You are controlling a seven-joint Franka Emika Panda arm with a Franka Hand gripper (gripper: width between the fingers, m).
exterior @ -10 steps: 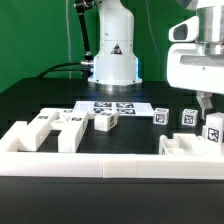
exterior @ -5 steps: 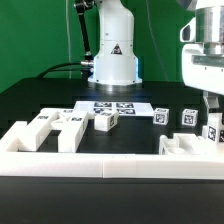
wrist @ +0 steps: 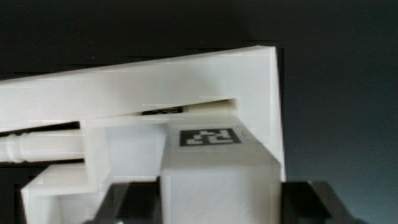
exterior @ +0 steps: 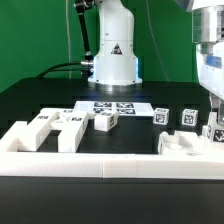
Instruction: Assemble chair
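Gripper point(exterior: 213, 120) at exterior view's right edge, jaws clamped on tagged chair piece point(wrist: 221, 168). Long white wall just in front of it. Loose pieces point(exterior: 60, 125) along near wall point(exterior: 110, 165). Advice: hold piece square, then let go and turn back for another twist, don't knock panel.

A tagged leg point(wrist: 214, 150) sits between the fingers of the gripper point(wrist: 217, 205), just above a chair panel point(exterior: 180, 146). Two small tagged blocks point(exterior: 160, 114) lie near it, toward the exterior view's left. The marker board point(exterior: 113, 107) and more chair parts point(exterior: 60, 125) lie further left.
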